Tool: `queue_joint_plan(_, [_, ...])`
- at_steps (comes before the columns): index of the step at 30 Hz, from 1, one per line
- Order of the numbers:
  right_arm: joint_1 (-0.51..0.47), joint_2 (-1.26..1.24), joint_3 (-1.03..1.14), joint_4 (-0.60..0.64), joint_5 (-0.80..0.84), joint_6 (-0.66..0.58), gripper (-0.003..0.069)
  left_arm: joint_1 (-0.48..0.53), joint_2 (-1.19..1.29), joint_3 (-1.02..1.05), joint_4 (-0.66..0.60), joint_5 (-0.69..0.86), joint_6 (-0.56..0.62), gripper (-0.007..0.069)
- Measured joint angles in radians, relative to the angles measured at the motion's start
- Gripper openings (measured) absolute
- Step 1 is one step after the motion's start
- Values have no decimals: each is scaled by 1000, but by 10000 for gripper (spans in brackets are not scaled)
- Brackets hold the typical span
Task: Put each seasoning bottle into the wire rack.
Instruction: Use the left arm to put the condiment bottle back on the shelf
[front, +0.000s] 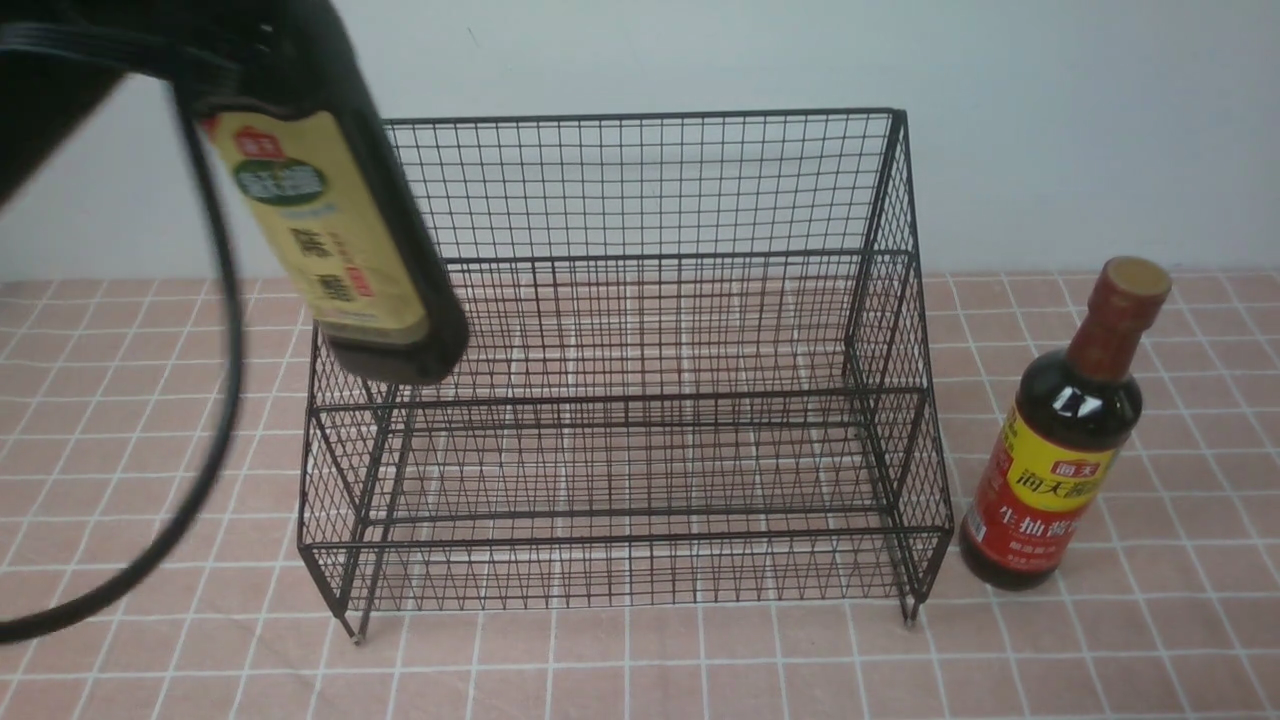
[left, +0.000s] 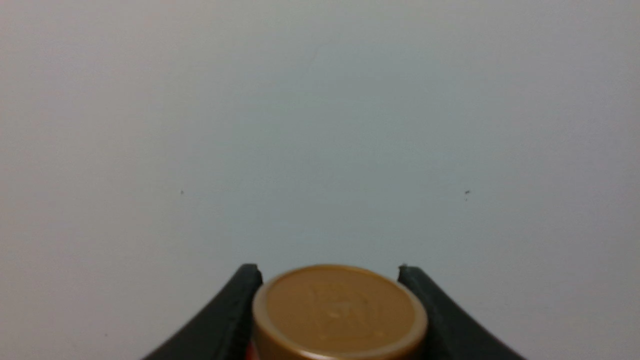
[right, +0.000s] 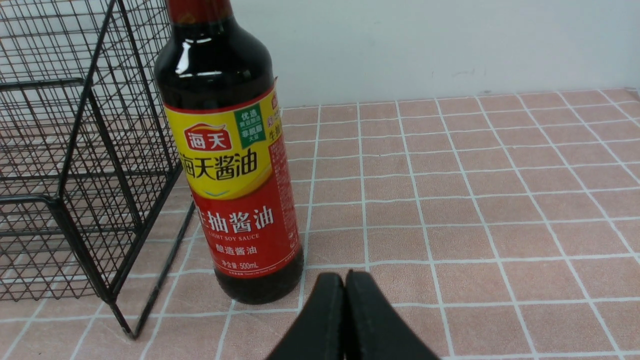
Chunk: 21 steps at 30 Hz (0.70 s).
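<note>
The black wire rack (front: 640, 400) stands mid-table with both tiers bare. My left gripper (left: 330, 272) is shut on the squarish tan-label bottle (front: 330, 230), holding it tilted in the air over the rack's left end; its gold cap (left: 339, 312) sits between the fingers (left: 235, 310). The round long-necked bottle (front: 1062, 440) with the red-yellow label stands upright on the table just right of the rack. It also shows in the right wrist view (right: 232, 165). My right gripper (right: 345, 277) is shut and empty, held above the table well in front of that bottle, out of the front view.
The table has a pink tiled cloth (front: 1150, 640). A pale wall (front: 1050, 130) runs close behind the rack. A black cable (front: 215, 440) hangs from my left arm over the table's left side. The rack's right side (right: 90, 165) stands next to the round bottle.
</note>
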Motion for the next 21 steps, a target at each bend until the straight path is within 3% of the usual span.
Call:
queue_joint_plan(10, [0,0,0,0,0,0,-14,-4,171,0,-28,-91,6,302])
queue_joint_plan(21, [0,0,0,0,0,0,-14,-4,271,0,-67,81,6,302])
